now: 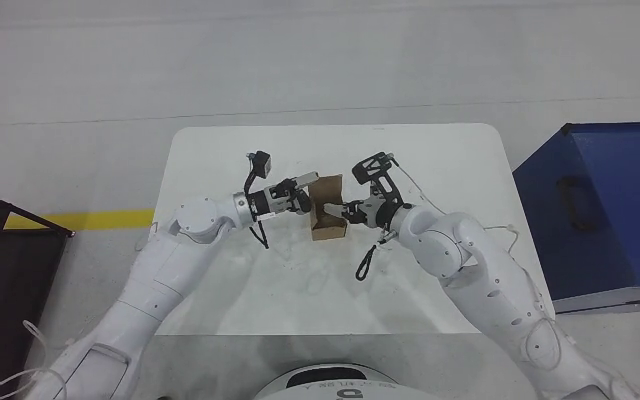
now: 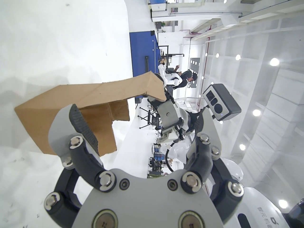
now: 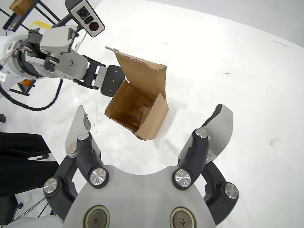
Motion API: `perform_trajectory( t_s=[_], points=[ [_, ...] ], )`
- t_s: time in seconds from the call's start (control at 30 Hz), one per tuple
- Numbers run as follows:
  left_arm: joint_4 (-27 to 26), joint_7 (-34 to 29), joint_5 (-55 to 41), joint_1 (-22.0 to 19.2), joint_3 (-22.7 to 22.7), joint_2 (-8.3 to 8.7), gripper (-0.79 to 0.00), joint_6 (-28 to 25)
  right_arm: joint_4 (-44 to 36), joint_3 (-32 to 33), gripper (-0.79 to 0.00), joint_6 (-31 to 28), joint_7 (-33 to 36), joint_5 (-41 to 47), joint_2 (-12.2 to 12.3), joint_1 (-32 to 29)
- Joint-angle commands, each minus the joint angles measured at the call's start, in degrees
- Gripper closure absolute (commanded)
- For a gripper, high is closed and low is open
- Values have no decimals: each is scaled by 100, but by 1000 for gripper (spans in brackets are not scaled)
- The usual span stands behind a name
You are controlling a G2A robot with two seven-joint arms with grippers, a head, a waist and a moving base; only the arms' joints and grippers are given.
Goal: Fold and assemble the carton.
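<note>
White table [image 1: 430,280] bears open carton [image 1: 327,208]; left gripper [image 1: 303,192] splayed, one pad [image 3: 112,81] at carton wall; right gripper [image 1: 338,211] also apart, nothing held; risk: unbraced push slides or tips carton.

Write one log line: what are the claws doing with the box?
carton: on table, top open, flap up | left claw: open, beside carton | right claw: open, near carton
</note>
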Motion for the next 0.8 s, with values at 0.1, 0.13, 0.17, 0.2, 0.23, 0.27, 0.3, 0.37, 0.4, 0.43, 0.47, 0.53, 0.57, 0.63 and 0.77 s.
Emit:
perform_trajectory(
  t_s=[0.1,0.13,0.17,0.2,0.23,0.27,0.3,0.37,0.4,0.43,0.47,0.53,0.57,0.63,0.77],
  points=[
    [-335,420,1003,127,-317,133,-785,344,-22,275,-785,-61,-216,22,25,-141],
    [-408,368,1142,136,-352,154,-785,444,-25,308,-785,-59,-246,38,26,-167],
    [-482,227,1263,118,-350,168,-785,540,-34,333,-785,-67,-255,45,27,-185],
    [-518,55,1335,78,-349,179,-785,640,-45,359,-785,-67,-263,52,28,-198],
    [-553,-54,1297,45,-378,184,-785,721,-64,393,-785,-53,-280,67,28,-212],
    [-591,-167,1134,63,-426,188,-785,772,-92,431,-785,-43,-301,102,28,-231],
    [-587,-301,1016,112,-480,203,-785,870,-112,467,-785,-50,-318,152,28,-260],
    [-638,-474,1012,253,-648,265,-785,1218,-114,535,-785,-42,-319,139,35,-309],
    [-718,-539,1037,367,-765,308,-785,1405,-130,539,-785,-48,-303,126,36,-334],
    [-824,-558,1152,487,-893,357,-785,1586,-146,543,-785,-73,-290,145,35,-352],
    [-951,-588,1311,616,-1017,410,-785,1779,-165,553,-785,-92,-283,146,36,-364],
    [-1273,-623,1609,869,-1246,504,-785,2121,-218,561,-785,-153,-268,135,37,-387],
    [-1445,-634,1788,989,-1337,545,-748,2271,-246,568,-785,-185,-260,135,37,-396],
    [-1749,-663,2076,1174,-1431,601,-720,2446,-286,592,-785,-205,-262,156,36,-413],
    [-1866,-848,2355,1106,-1151,586,-751,2416,-311,611,-785,-227,-265,165,28,-418]
  ],
)
